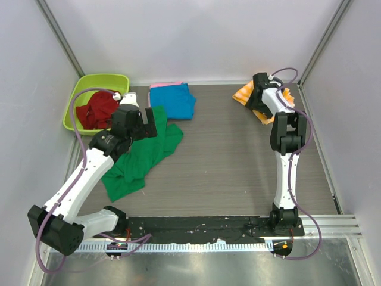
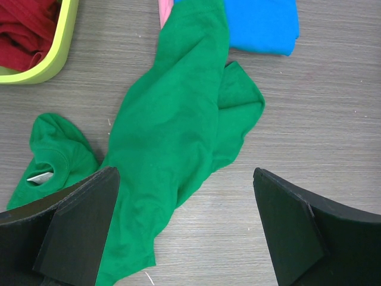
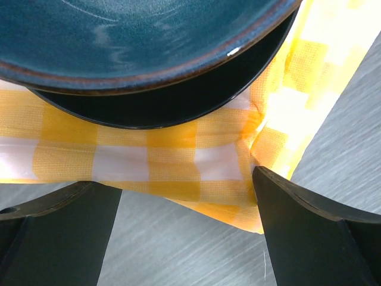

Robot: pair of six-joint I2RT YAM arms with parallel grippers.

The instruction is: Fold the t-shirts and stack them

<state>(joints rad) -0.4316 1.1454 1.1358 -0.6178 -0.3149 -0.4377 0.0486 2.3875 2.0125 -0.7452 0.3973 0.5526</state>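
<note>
Two end effectors are in view, and both are released, with nothing between their jaws. The left end effector [image 2: 184, 176] hangs over the green t-shirt [image 1: 143, 158] with its jaws spread wide. The right end effector [image 3: 186, 182] is at the far right corner of the worktop [image 1: 226, 155]. Its jaws stand wide apart above the near edge of the orange-and-white checked cloth [image 3: 178, 155].

Position of the task items:
- The green t-shirt lies unfolded and rumpled on the left part of the worktop. It runs diagonally from the rear centre toward the near left. The left wrist view shows its collar with a label [image 2: 41, 176] at the near-left end.
- The blue t-shirt [image 1: 175, 100] lies folded flat at the rear of the worktop, just beside the far end of the green one, and the two are touching.
- The pink t-shirt [image 1: 161, 86] lies beneath the blue one. Only a narrow strip of it shows along the rear and left edges.

Other items:
- A lime-green basin [image 1: 89, 80] stands in the far left corner and holds a bundled red cloth [image 1: 98, 110].
- A dark blue glazed dish [image 3: 119, 36] rests on the checked cloth.
</note>
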